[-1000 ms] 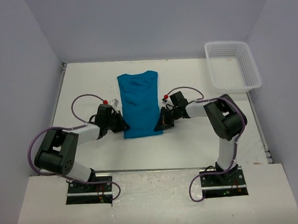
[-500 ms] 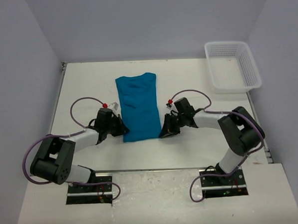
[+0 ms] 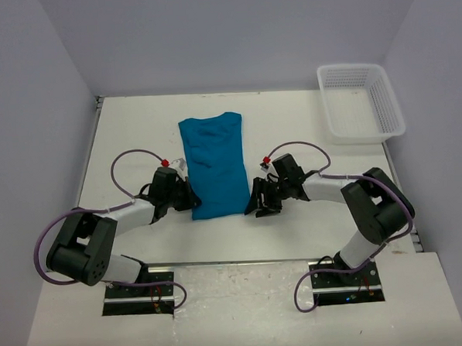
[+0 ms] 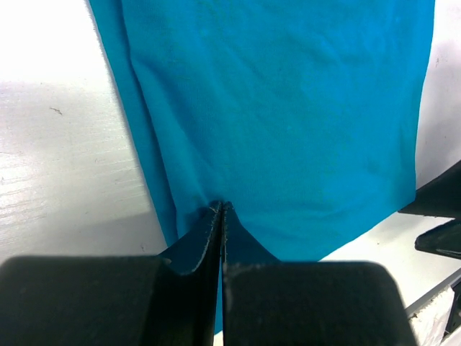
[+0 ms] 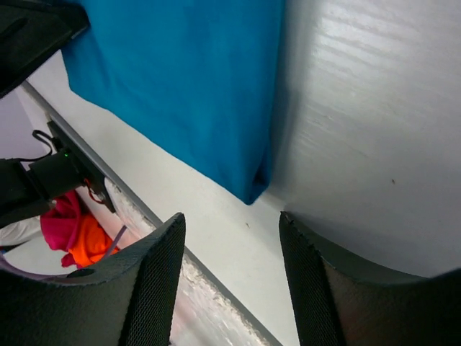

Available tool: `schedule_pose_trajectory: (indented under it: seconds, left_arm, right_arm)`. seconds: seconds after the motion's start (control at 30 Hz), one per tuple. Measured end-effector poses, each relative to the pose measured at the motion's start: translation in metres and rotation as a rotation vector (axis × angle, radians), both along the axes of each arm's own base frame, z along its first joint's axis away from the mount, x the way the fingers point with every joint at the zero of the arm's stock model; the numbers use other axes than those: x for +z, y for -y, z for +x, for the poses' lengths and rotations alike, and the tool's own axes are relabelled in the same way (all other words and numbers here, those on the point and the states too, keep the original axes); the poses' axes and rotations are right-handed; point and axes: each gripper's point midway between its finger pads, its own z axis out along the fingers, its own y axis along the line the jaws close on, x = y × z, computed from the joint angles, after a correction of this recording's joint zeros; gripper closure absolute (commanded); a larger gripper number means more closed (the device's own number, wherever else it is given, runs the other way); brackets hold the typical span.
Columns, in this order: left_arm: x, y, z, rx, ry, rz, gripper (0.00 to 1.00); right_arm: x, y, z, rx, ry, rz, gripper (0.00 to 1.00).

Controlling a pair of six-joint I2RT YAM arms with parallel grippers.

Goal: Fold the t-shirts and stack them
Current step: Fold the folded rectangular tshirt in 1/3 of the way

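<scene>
Left tool pinches folded teal t-shirt.

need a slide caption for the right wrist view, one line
Right gripper open above the table, corner of the teal t-shirt lying just ahead of it, not gripped.

- t-shirt: soft matt teal cloth, faintly creased.
- table: smooth white surface, slight sheen, faint streaks.
- basket, upper right of the frame: white plastic mesh.
- right gripper pads: matt black, finely stippled.
</scene>
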Motion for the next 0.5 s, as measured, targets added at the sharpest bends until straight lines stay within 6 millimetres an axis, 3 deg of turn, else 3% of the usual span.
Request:
schedule_pose_trajectory:
  seconds: [0.27,0.5]
  left_arm:
    - [0.000,0.000,-0.001,0.000,-0.001,0.006,1.00]
    - [0.000,-0.001,-0.002,0.000,-0.003,0.009,1.00]
  right_arm:
    - [-0.003,-0.018,0.010,0.001,-0.053,0.068,0.53]
    - [-0.005,-0.020,0.013,-0.016,-0.059,0.069,0.55]
